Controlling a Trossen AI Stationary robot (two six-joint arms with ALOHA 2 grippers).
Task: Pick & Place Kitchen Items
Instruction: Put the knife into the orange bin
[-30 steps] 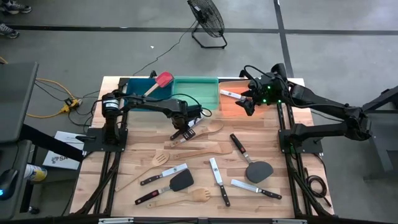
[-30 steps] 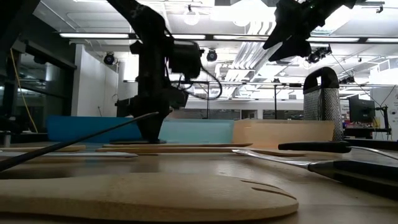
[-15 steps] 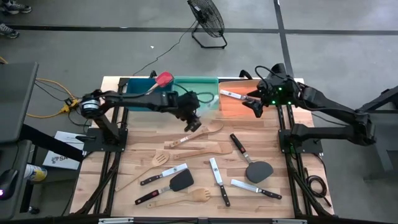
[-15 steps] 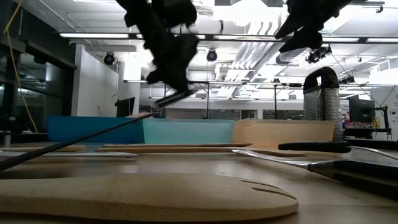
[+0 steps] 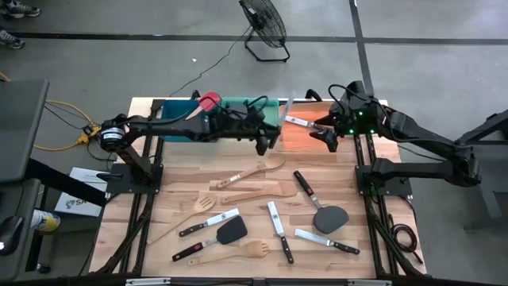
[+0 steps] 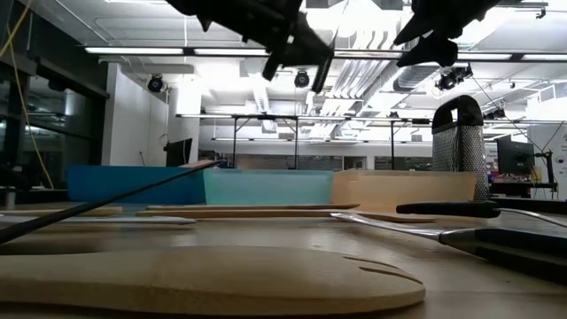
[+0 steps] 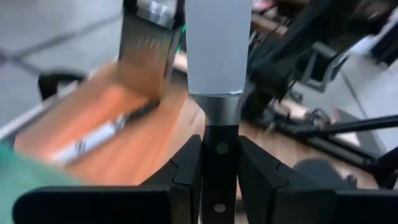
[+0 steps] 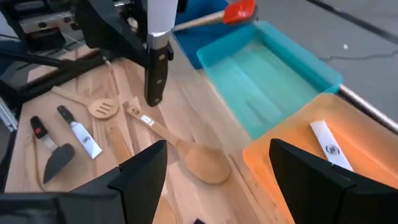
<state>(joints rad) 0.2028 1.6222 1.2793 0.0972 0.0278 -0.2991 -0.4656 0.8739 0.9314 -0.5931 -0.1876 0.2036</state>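
My left gripper (image 5: 267, 137) is shut on a black-handled steel knife (image 7: 217, 74) and holds it in the air over the green bin's (image 5: 250, 111) right end, beside the orange bin (image 5: 305, 139). The knife also shows in the right wrist view (image 8: 158, 56). My right gripper (image 5: 325, 135) is open and empty above the orange bin, its fingers wide apart (image 8: 217, 158). Another knife (image 5: 298, 121) lies flat in the orange bin. A red-headed spatula (image 5: 208, 102) leans on the blue bin's (image 5: 178, 111) rim. Several wooden utensils, knives and black turners lie on the table. My left gripper pinches the knife's black handle (image 7: 212, 163) between its two fingers, just behind the steel bolster. The fingers come from the table's left, and the blade (image 7: 217, 43) sticks out ahead of them. The knife is lifted clear, with its handle end (image 8: 154, 93) hanging free.
A wooden spoon (image 5: 258, 168) and wooden spatulas (image 5: 266, 191) lie mid-table. Knives (image 5: 278, 230) and black turners (image 5: 329, 216) lie toward the near edge. A steel grater (image 6: 456, 133) stands by the orange bin. A floor fan (image 5: 263, 24) stands beyond the table.
My left gripper has risen from the table by the wooden spoon with the knife in its hold. It has swung toward the table's far right, toward the orange bin. The knife is now lifted clear. My right gripper has shifted slightly to the right over the orange bin.
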